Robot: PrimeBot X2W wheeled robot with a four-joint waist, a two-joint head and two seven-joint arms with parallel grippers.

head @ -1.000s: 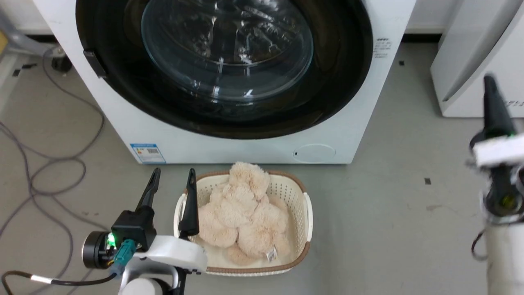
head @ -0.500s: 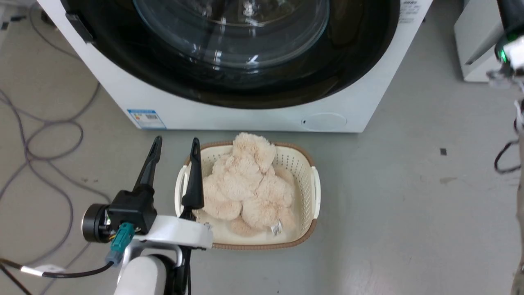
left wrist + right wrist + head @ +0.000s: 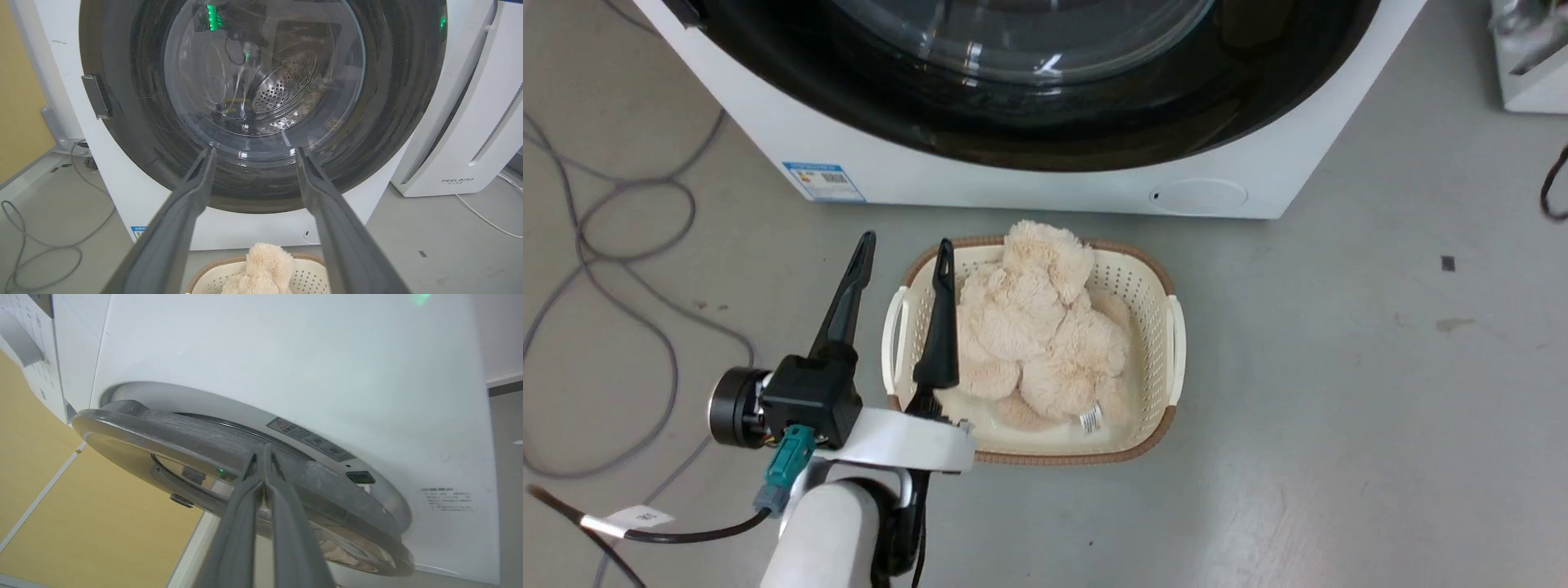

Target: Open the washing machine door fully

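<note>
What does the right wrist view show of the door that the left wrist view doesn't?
Right wrist view: the rim of the washing machine door edge-on, the right end effector shut with its tips at that rim, and a small black slot on the white front. Left wrist view: the door face-on, the steel drum through its glass, the open left end effector short of it, a basket holding a plush toy, a FEELBIRD appliance. Shared: the door and the washing machine.

Place: laundry corner in a lab-like test room
Appliances: white washing machine (image 3: 122,183), FEELBIRD appliance (image 3: 470,143) just beside it
Floor: bare grey floor (image 3: 1339,367), loose cables (image 3: 694,216), small dark marks (image 3: 1447,263)
Laundry: basket (image 3: 1172,327) holding a plush toy (image 3: 1045,327)
</note>
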